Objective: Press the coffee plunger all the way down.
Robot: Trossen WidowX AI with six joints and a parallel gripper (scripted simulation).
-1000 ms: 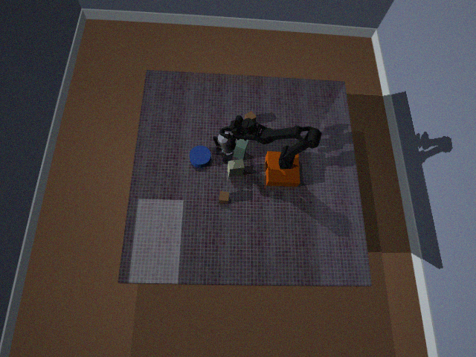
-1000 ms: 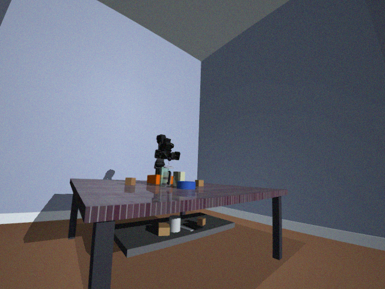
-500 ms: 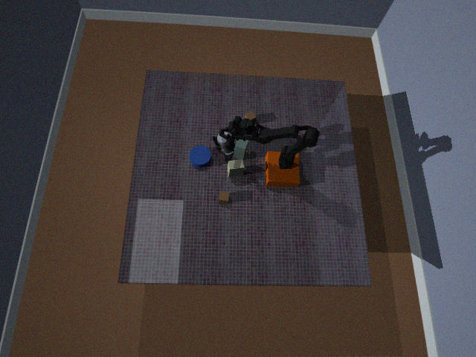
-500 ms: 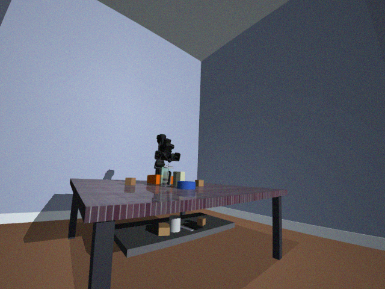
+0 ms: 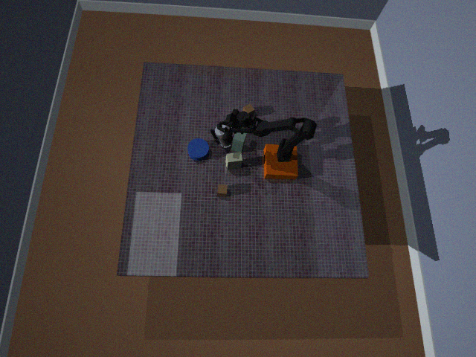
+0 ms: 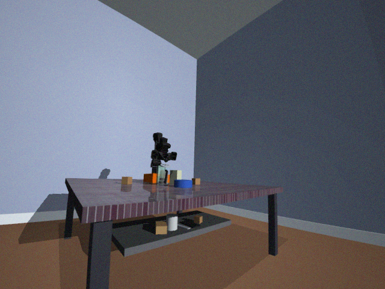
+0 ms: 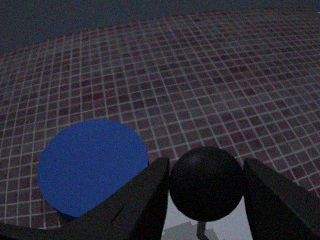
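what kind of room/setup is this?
Looks like a bare indoor room used as a tabletop test bench, not a kitchen. Plain walls and brown floor surround one tiled table with a lower shelf. The gripper is clamped on the plunger knob, with loose blocks nearby.

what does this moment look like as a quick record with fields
gripper: gripper shut on the plunger knob
plunger knob: black ball between both fingers
press: glass body upright on the table
beside press: blue disc, pale block
arm base: orange box
release: not yet done
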